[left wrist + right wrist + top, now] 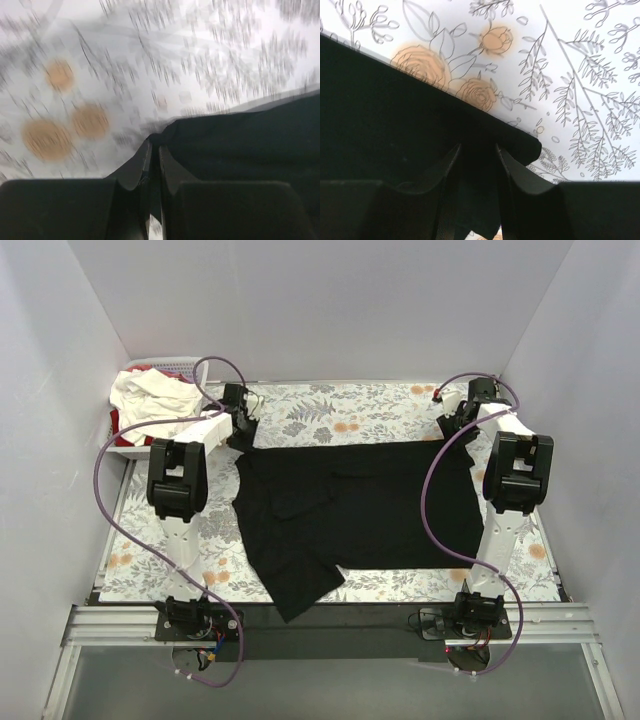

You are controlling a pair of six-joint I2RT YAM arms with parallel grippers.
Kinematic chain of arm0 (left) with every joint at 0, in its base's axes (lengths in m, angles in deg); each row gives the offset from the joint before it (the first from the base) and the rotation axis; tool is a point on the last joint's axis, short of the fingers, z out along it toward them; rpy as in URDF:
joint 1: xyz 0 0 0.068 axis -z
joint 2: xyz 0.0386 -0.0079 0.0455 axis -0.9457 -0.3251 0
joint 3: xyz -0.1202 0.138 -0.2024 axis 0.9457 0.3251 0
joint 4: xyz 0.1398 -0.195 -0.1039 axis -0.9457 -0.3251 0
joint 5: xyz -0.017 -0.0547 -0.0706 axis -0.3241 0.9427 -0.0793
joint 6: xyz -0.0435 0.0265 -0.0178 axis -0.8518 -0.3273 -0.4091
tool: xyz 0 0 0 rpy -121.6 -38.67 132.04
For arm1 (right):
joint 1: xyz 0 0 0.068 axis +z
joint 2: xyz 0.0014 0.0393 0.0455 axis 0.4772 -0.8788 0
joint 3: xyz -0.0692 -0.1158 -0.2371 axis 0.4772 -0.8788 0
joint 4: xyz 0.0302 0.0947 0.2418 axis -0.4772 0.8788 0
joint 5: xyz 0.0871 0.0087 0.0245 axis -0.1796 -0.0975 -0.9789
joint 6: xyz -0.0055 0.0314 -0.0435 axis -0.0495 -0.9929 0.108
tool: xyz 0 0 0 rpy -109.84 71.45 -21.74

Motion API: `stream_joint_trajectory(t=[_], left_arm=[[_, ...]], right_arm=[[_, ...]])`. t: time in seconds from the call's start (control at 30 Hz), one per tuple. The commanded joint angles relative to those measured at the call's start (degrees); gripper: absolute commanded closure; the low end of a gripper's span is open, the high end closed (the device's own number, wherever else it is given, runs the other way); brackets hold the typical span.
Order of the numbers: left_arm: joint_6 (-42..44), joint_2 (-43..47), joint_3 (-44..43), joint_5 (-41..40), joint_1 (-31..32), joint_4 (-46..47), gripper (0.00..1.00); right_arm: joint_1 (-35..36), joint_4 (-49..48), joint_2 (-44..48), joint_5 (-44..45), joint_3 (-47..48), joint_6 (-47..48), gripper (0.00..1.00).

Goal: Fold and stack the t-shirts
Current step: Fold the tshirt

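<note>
The plain black soft-fabric t-shirt (360, 505) lies spread over the middle of the table, with one rumpled sleeve trailing toward 7 o'clock. The left gripper (242, 432) sits on its far corner at 11 o'clock and the right gripper (460, 435) on the far corner at 1 o'clock. In the right wrist view the fingers (512, 172) are opening with a black fabric edge between them. The left wrist view is smeared, but its jaws look nearly pressed together, with the shirt's edge caught in the narrow gap.

The step in hand looks like spreading the shirt and shifting it toward 12 o'clock. To do it well, both arms should lift just clear of the cloth and travel at an even pace so the edge stays straight. They should lay it flat before letting go, and the loose sleeve will want straightening out.

The surface is a flat white floral-printed tablecloth (330, 410), with plain white walls (300, 310) on three sides. A white slotted plastic basket (185, 362) at 10 o'clock holds a crumpled white t-shirt (160, 395) and a red t-shirt (114, 423).
</note>
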Motion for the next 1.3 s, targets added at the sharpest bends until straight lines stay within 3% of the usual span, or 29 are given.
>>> stream_joint_trajectory(t=[0.0,0.17,0.23,0.27,0.3,0.43,0.47,0.5,0.53,0.7,0.8,0.9,1.03,1.07,1.27], left_arm=[[2.62,-4.58,-7.84,-5.58,-0.97,1.22,1.00],[3.41,-10.21,-17.06,-7.17,-1.68,0.60,1.00],[3.50,-11.01,-19.71,-4.64,-2.72,0.34,0.83],[3.15,-11.27,-21.12,-4.45,-2.99,0.07,0.71],[2.80,-11.27,-24.44,-3.75,-3.26,-0.71,0.65],[1.48,-6.54,-28.52,8.70,-4.66,-2.39,0.34],[1.91,-4.44,-27.91,11.44,-4.67,-2.65,0.29],[2.44,-0.33,-25.46,13.64,-4.67,-2.83,0.15],[2.62,2.41,-23.52,18.01,-4.67,-2.92,0.14],[9.46,15.86,-11.40,31.66,-4.67,-11.85,0.12],[17.01,24.56,-0.77,35.70,-4.58,-18.18,0.11],[24.49,32.21,9.69,35.20,-3.44,-23.55,0.11],[27.93,40.22,20.42,35.63,-1.33,-26.38,0.13],[28.19,41.27,22.09,35.72,-1.06,-26.56,0.14],[28.38,46.29,32.48,32.65,4.47,-25.42,0.22]], right_arm=[[-0.41,0.33,-3.89,2.73,3.55,-0.96,0.61],[-0.33,0.24,-7.68,1.94,11.36,-2.72,0.60],[-0.33,0.33,-7.42,1.15,12.34,-3.33,0.57],[-0.33,0.42,-7.07,0.19,13.22,-3.68,0.51],[-0.33,0.68,-5.50,-0.43,13.22,-3.95,0.48],[-0.41,1.74,1.61,-4.47,11.30,-3.43,0.32],[-0.41,1.83,3.37,-5.26,10.68,-2.99,0.26],[-0.41,3.04,6.78,-6.14,9.37,-2.38,0.15],[-0.33,3.75,8.56,-7.54,8.66,-1.24,0.02],[-0.24,14.09,18.83,-11.33,4.71,4.56,0.02],[-0.24,21.22,24.72,-12.21,-1.26,9.82,0.01],[0.20,25.36,32.90,-11.51,-13.63,15.70,0.03],[4.23,26.61,43.71,-5.29,-30.52,21.08,0.12],[4.85,26.61,45.65,-4.05,-36.55,22.05,0.18],[7.23,23.37,54.44,2.72,-49.78,24.08,0.44]])
